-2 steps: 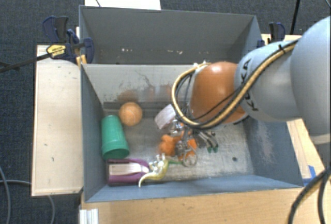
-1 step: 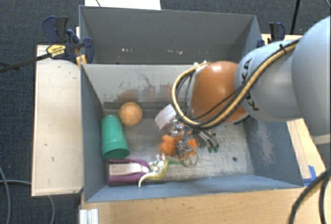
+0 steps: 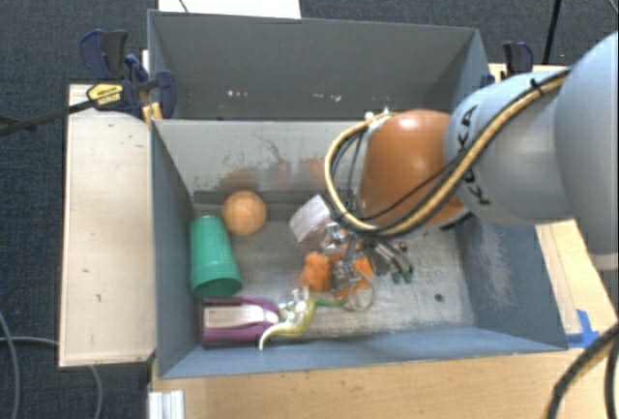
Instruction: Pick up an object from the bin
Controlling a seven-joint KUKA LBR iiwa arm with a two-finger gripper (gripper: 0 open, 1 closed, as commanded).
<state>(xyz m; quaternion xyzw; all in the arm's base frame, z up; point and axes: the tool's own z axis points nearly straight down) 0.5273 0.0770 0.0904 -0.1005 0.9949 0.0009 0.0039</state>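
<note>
**Claw (image 3: 343, 262) down low mid-bin, right on top of a small orange thing**

Claw is sitting low over the floor of the grey bin (image 3: 440, 306), roughly in the middle and a bit toward the near wall. Honestly I can't tell if it's wide or narrow. The metal parts are tangled up visually with the stuff under it, and the big orange cover (image 3: 406, 165) on the wrist blocks a lot from above. So no call from me on whether it holds anything.

The thing closest to it is a small orange piece (image 3: 315, 273), lumpy in shape. It lies just to the left of the claw and looks like it's touching it or nearly so. Can't say more than that about contact.

Other stuff around:
- a white crumpled scrap (image 3: 309, 216) just up and left of the claw, near the back of the floor
- a pale yellowish curly bit (image 3: 295, 315) in front of the orange piece, by the near wall
- a purple box (image 3: 232, 320) with a light panel on top, lying flat along the near wall, touching that curly bit at its right end
- a green cup (image 3: 213, 257) on its side at the left wall, just behind the purple box
- an orange ball (image 3: 244, 213) just behind the cup, toward the back

The arm (image 3: 542, 156) comes in from the right, with cables (image 3: 338, 165) looping round the orange cover.
</note>
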